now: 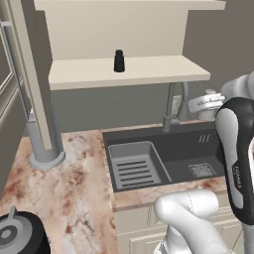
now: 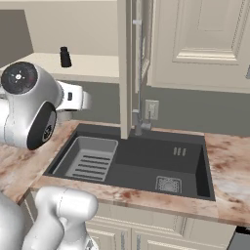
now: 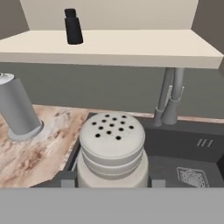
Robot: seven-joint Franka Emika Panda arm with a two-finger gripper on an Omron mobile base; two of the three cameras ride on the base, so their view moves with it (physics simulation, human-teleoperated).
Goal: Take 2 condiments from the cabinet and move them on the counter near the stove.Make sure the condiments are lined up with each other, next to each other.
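My gripper (image 3: 112, 182) is shut on the pale grey-beige condiment shaker (image 3: 113, 144), whose rounded cap with several holes is close in the hand view. From the left base, the gripper (image 1: 203, 104) hangs above the sink's far right corner, below the cabinet shelf (image 1: 134, 72). The black condiment shaker (image 1: 119, 61) (image 2: 65, 57) (image 3: 73, 27) stands upright on that shelf, up and to the left of the gripper. The veined counter (image 1: 74, 173) (image 2: 229, 161) runs on both sides of the sink. The stove is out of view.
A dark grey sink (image 1: 163, 154) (image 2: 132, 166) with a ribbed insert lies under the arm. A steel faucet (image 1: 173, 104) (image 3: 170, 100) rises behind it. A grey cylinder (image 1: 47, 149) (image 3: 17, 109) stands on the counter at left. A black round pot (image 1: 20, 235) sits at the near left.
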